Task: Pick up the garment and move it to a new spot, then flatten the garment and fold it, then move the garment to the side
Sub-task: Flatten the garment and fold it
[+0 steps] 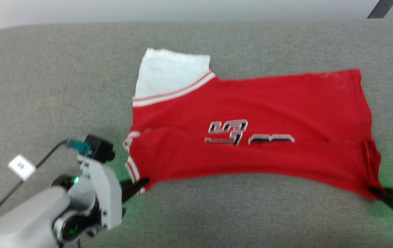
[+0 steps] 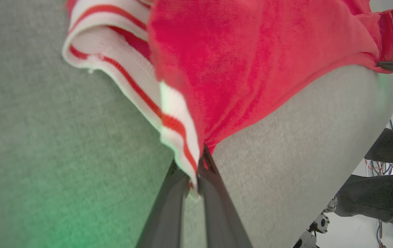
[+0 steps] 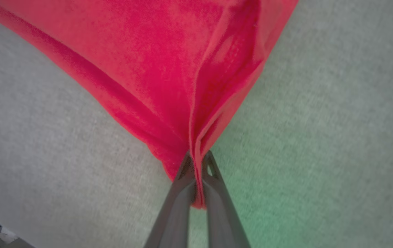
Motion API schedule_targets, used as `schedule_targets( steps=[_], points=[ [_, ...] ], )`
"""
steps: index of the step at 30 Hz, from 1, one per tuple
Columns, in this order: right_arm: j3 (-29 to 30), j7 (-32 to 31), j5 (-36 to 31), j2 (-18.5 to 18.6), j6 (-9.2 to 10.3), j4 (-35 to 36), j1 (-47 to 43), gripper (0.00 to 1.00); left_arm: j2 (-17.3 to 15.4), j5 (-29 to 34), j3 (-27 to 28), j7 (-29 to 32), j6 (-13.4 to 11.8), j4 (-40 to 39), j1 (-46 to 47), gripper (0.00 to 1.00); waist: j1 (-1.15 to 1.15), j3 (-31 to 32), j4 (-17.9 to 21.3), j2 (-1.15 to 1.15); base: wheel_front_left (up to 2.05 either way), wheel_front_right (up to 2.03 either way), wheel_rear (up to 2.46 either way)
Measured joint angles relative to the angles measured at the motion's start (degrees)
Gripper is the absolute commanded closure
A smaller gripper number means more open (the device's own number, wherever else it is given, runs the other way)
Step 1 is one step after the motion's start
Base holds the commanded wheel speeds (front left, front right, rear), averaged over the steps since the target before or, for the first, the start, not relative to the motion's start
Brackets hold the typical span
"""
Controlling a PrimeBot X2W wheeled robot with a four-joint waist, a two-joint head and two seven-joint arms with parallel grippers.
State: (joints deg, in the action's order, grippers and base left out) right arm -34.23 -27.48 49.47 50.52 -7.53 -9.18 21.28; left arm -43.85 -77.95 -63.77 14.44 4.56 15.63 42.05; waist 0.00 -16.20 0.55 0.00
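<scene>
A soft bright-red sports top [image 1: 251, 148] is stretched widthwise across mid-frame. Lower corners are clamped by left hand [image 1: 144, 182] and right hand [image 1: 373, 190].

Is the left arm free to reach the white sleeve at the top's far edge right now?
Probably not: the left end effector is shut on the garment's near striped corner. Released, nothing lies between it and the white sleeve.
</scene>
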Motion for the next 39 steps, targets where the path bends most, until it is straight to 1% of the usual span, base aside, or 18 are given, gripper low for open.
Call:
schedule_targets(
  steps=[6,7,8,9,10,11,15,19,21,23,25,29,32,34,37,39],
  points=[
    [4.5,-1.4,-0.9,0.6,0.0,5.5,-8.7,1.0,-5.4,-0.7,-0.2,-1.8,-3.7,-8.6,-5.6,1.0,0.0,1.4,0.9,0.0,0.0,0.0,0.0],
    [5.4,-1.4,-1.3,0.3,0.0,6.2,-9.8,0.95,-6.0,-0.8,-0.1,-2.1,-4.4,-9.7,-6.3,1.0,0.0,1.5,1.1,0.0,0.0,0.0,0.0],
    [6.4,-1.4,-1.8,-0.2,0.0,7.0,-10.7,0.73,-6.6,-1.0,-0.2,-2.4,-5.1,-10.7,-6.9,0.93,0.0,1.7,1.2,0.0,0.0,0.0,0.0],
    [7.4,-1.3,-2.4,-0.7,0.0,7.5,-11.4,0.25,-7.0,-1.1,-0.2,-2.6,-5.7,-11.5,-7.5,0.64,0.0,1.9,1.4,0.0,0.0,0.0,0.0],
    [8.5,-1.0,-3.3,-1.4,0.0,8.2,-12.0,0.0,-7.4,-0.9,-0.1,-3.4,-6.5,-12.1,-8.0,0.21,0.0,2.0,1.5,0.0,0.0,0.0,0.0],
    [9.9,-0.3,-4.0,-2.1,0.0,8.7,-12.6,0.0,-7.6,-0.9,0.2,-4.3,-7.3,-12.7,-8.3,0.0,0.0,2.2,1.6,0.0,0.0,0.0,0.0],
    [15.2,2.3,-7.6,-4.6,0.0,10.8,-14.3,0.0,-8.7,-0.6,1.3,-7.2,-9.3,-15.1,-9.4,0.0,0.0,2.5,1.7,0.0,0.0,0.0,0.0],
    [21.1,6.6,-12.1,-7.8,0.0,12.7,-14.6,0.0,-10.1,-0.6,3.6,-10.7,-11.2,-17.2,-9.7,0.0,0.0,2.5,1.7,0.0,0.0,0.0,0.0],
    [23.5,9.2,-14.5,-10.0,0.0,13.1,-14.2,0.0,-10.5,-0.2,4.8,-12.8,-12.2,-17.7,-9.7,0.0,0.0,2.5,1.8,0.0,0.0,0.0,0.0],
    [25.4,12.8,-17.1,-12.8,0.0,13.4,-13.0,0.0,-10.4,1.5,6.2,-16.2,-13.4,-17.3,-9.0,0.0,0.0,2.4,1.9,0.0,0.0,0.0,0.0],
    [27.0,16.4,-19.6,-15.8,0.0,13.6,-11.7,0.0,-9.3,2.5,8.5,-20.3,-14.9,-15.7,-7.7,0.0,0.0,2.2,2.2,0.0,0.0,0.0,0.0],
    [28.7,22.4,-23.6,-21.2,0.0,13.4,-9.5,0.0,-6.5,4.2,11.1,-25.1,-14.8,-10.2,-4.7,0.0,0.0,1.6,3.2,0.0,0.0,0.0,0.0],
    [29.5,25.2,-24.9,-24.2,0.0,13.2,-8.0,0.0,-4.6,7.3,12.5,-26.7,-14.9,-4.2,0.1,0.0,0.0,0.8,4.4,0.0,0.0,0.0,0.0],
    [30.0,26.6,-25.0,-25.7,0.0,13.3,-7.1,0.0,-2.9,7.3,13.8,-26.9,-14.6,-0.2,3.3,0.0,0.0,0.2,5.4,0.0,0.0,0.0,0.0],
    [30.3,27.8,-25.0,-27.4,0.0,13.2,-6.3,0.0,-1.0,7.9,14.1,-25.0,-13.3,6.4,8.9,0.0,0.0,-1.1,7.0,0.0,0.0,0.0,0.0],
    [30.4,28.6,-24.8,-28.3,0.0,13.2,-6.2,0.0,-0.2,8.2,13.5,-21.2,-12.2,10.9,12.9,0.0,0.0,-2.0,8.1,0.0,0.0,0.0,0.0]
  ],
)
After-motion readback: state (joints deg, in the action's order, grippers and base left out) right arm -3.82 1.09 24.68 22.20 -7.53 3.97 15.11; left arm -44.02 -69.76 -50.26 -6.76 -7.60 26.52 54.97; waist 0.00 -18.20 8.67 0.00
